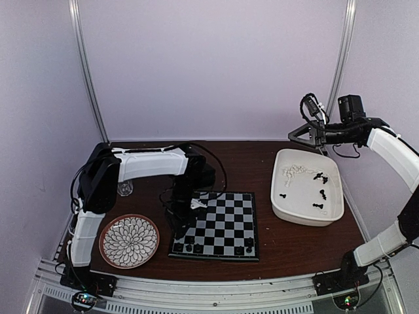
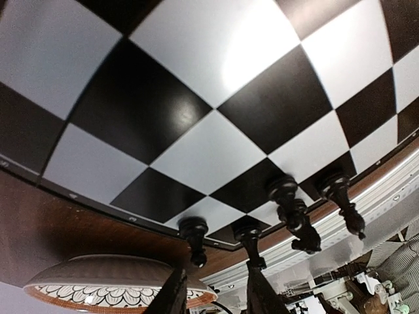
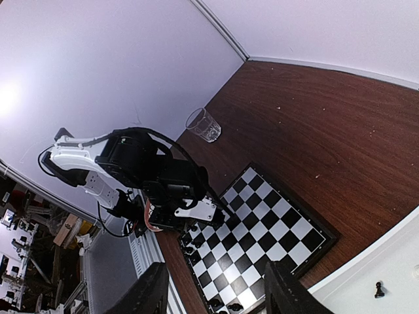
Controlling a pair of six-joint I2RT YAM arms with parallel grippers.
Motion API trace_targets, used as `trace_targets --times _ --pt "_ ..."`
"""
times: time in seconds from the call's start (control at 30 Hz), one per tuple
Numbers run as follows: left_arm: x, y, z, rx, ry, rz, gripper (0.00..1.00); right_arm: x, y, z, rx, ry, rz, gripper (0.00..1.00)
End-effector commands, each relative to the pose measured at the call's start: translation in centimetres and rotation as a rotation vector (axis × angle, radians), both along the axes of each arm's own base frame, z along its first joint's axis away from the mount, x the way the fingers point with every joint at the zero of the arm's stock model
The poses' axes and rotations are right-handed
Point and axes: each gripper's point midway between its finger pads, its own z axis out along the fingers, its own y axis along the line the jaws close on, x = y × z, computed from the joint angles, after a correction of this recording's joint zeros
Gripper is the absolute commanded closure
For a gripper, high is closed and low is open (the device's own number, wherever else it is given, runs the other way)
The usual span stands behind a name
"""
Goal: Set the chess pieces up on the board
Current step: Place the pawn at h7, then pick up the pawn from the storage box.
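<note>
Patterned plate (image 1: 129,241) beside board (image 1: 230,223), glass (image 1: 125,188) beyond

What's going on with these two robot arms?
They are setting up a chess set. The left gripper hangs low over the near left corner of the chessboard, jaws apart, beside a few black chess pieces standing along the near edge. The right gripper is raised beside the white tub, open and empty. White pieces and more black ones lie in the tub, so most remains to do.

Dark wooden table (image 1: 249,157) carries board (image 1: 229,219), flower-patterned plate (image 1: 129,241) beside it, clear glass (image 1: 125,188), white tub (image 1: 301,197) right.
</note>
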Motion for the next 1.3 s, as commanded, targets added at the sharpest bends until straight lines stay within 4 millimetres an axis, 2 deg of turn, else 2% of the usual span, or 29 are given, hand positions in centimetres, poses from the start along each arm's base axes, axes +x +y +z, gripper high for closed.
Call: trace_targets --times 0.0,0.07,0.17,0.23,0.3,0.37,0.43,0.5,0.57,0.67,0.8,0.9,1.1,1.27 --pt "0.7 -0.3 4.1 -0.051 -0.082 -0.012 0.67 -0.6 0.2 1.1 -0.009 -0.046 0.025 0.47" --pt "1.1 -0.5 5.0 -0.079 -0.114 -0.019 0.67 -0.4 -0.3 1.0 -0.067 -0.076 0.014 0.47" --pt "2.7 -1.8 7.0 -0.169 -0.214 -0.017 0.66 0.8 -2.4 -0.6 -0.265 -0.111 -0.047 0.48" --pt "4.6 -3.4 9.1 -0.268 -0.321 -0.010 0.66 2.2 -4.8 -3.2 -0.439 -0.065 -0.122 0.50" --pt "6.8 -5.3 12.1 -0.389 -0.478 0.002 0.66 3.3 -7.5 -6.5 -0.638 0.002 -0.172 0.53" --pt "8.6 -6.8 15.2 -0.522 -0.628 0.021 0.64 3.5 -9.9 -9.8 -0.812 0.060 -0.153 0.55" --pt "9.4 -8.3 17.8 -0.671 -0.726 0.045 0.59 3.0 -11.3 -13.1 -0.934 0.106 -0.087 0.58" --pt "9.2 -9.4 19.0 -0.793 -0.748 0.042 0.53 2.7 -12.0 -15.8 -1.000 0.142 -0.027 0.62" --pt "8.9 -10.3 20.1 -0.880 -0.758 0.049 0.51 2.6 -12.0 -18.2 -1.029 0.176 0.012 0.64" --pt "8.8 -10.7 20.6 -0.926 -0.775 0.054 0.51 3.0 -11.6 -21.3 -1.056 0.211 0.044 0.64" --pt "8.5 -10.8 21.2 -0.974 -0.801 0.074 0.51 4.1 -10.4 -24.0 -1.041 0.216 0.095 0.65" --pt "8.5 -10.3 21.3 -0.971 -0.813 0.088 0.50 4.4 -8.7 -25.4 -0.992 0.181 0.156 0.65" --pt "8.4 -10.0 20.9 -0.960 -0.812 0.108 0.50 5.9 -6.9 -26.7 -0.942 0.081 0.174 0.59" --pt "8.4 -10.0 20.5 -0.958 -0.801 0.117 0.50 5.6 -5.3 -28.0 -0.944 0.043 0.257 0.55"
